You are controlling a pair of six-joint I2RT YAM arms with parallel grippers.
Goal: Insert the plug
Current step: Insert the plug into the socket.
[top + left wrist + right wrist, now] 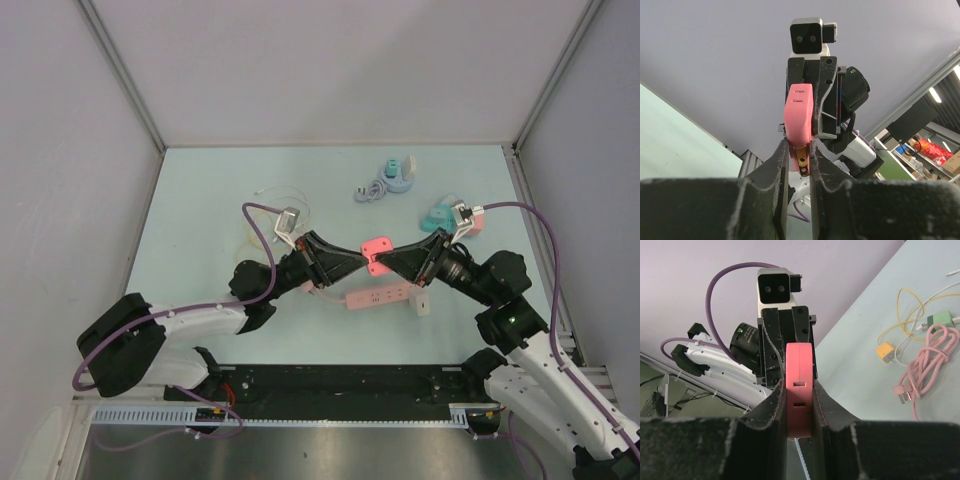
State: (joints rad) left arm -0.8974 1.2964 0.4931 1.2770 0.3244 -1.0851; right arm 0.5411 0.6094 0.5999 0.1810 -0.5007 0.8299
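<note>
A pink plug block (377,250) is held above the table between both grippers. My right gripper (392,260) is shut on its flat sides; the right wrist view shows its face (799,385) with two slots between my fingers. My left gripper (352,258) meets it from the left. In the left wrist view the block's lower end (798,115) and a brass prong (801,159) sit between my closed fingers. A pink power strip (380,297) lies on the table just below the grippers.
A white plug (422,303) lies beside the strip's right end. A grey cable with a teal adapter (385,182) and another teal adapter (437,216) lie at the back. A coiled pink cable (930,365) and thin cables with yellow (885,351) and green (940,319) connectors lie on the table.
</note>
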